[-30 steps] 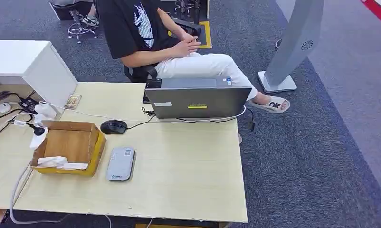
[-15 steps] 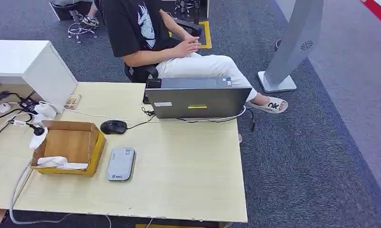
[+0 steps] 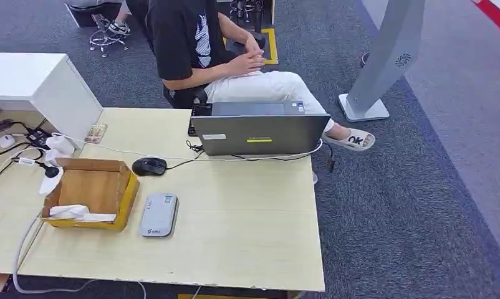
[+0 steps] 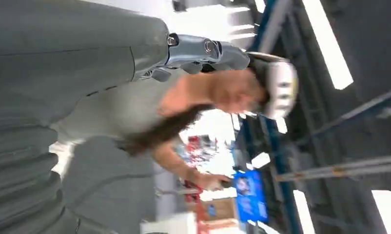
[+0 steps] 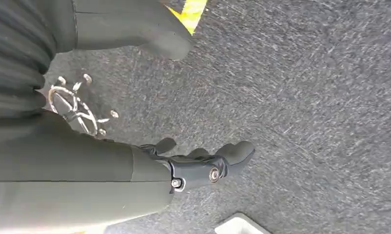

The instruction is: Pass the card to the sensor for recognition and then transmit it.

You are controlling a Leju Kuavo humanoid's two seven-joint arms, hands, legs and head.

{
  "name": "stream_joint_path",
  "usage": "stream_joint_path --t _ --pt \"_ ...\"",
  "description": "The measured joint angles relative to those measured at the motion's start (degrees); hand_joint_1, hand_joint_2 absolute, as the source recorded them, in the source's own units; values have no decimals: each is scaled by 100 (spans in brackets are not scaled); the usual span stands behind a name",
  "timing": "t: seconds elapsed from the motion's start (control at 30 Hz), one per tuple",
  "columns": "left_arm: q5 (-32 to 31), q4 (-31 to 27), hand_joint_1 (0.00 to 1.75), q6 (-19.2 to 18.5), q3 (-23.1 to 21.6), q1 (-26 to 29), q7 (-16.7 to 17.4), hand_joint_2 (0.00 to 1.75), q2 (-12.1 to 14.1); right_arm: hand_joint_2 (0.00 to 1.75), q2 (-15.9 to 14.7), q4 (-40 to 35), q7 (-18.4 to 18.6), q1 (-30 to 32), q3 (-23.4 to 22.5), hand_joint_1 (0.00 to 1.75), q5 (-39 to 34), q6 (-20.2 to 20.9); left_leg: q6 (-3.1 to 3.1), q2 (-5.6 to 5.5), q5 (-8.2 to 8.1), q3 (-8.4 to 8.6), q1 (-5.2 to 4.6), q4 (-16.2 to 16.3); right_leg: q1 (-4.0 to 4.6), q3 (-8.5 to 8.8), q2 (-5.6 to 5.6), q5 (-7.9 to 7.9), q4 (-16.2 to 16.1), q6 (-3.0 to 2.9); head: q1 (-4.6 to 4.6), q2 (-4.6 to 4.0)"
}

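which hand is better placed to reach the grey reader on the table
Left, probably: the grey reader and cardboard box lie left on the table; the right hand hangs over carpet.

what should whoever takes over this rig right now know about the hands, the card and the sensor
Left hand: raised, facing a person and the ceiling lights; nothing seen in it, finger position unclear.
Right hand: hangs over the carpet, fingers apart, holding nothing.
Sensor: grey, flat on the table, right of the cardboard box.
Card: not identified; white sheets lie in the box, and I cannot tell if one is the card.
Done: nothing visible. Left: pick up the card, present it to the sensor, hand it on.
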Motion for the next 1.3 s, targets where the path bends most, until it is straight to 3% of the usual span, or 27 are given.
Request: stream_joint_path --t 0.27,0.43,0.53,0.63,0.7,0.93,1.17,1.3 --pt "-223 -968 0 0 -726 323 0 175 -4 175 59 -2 63 1 0 0 28 42 0 1 0 2 0 0 0 -7 1 0 0 0 -2 0" --pt "-656 -1483 0 -9 -1777 812 0 175 105 175 101 -28 114 0 -44 0 90 83 -1 1 -1 1 -1 0 -1 -6 2 0 0 0 -2 0" --pt "-736 -1477 0 -643 -2272 1032 2 175 338 175 122 -31 114 2 -94 0 103 206 -1 2 -1 1 -1 0 -1 -2 2 0 0 0 -2 0" --pt "-979 -1317 0 -1365 -2425 1057 125 175 505 175 138 -33 136 0 -136 0 105 273 -1 0 0 2 0 0 0 -8 0 0 0 -1 -9 0" --pt "-1180 -1199 0 -1550 -2434 982 219 175 603 175 140 -31 162 -2 -146 0 120 278 -2 1 0 0 1 -1 1 -1 2 0 1 -1 -11 0" --pt "-1357 -980 0 -1744 -2480 880 295 175 743 175 140 -31 184 -2 -184 0 136 280 -1 1 0 1 -3 0 -3 -10 3 0 -1 0 -9 0" --pt "-2580 -149 0 -1587 -3030 413 1214 175 1288 175 144 -31 352 -7 -214 0 236 367 -3 -1 4 3 -1 0 -1 -10 -3 5 0 -6 -11 0" --pt "-2909 526 0 -1572 -3490 65 1692 175 1613 175 144 -31 420 -14 -214 0 300 435 -4 -1 13 2 0 0 0 -7 -3 7 1 -7 -11 0"
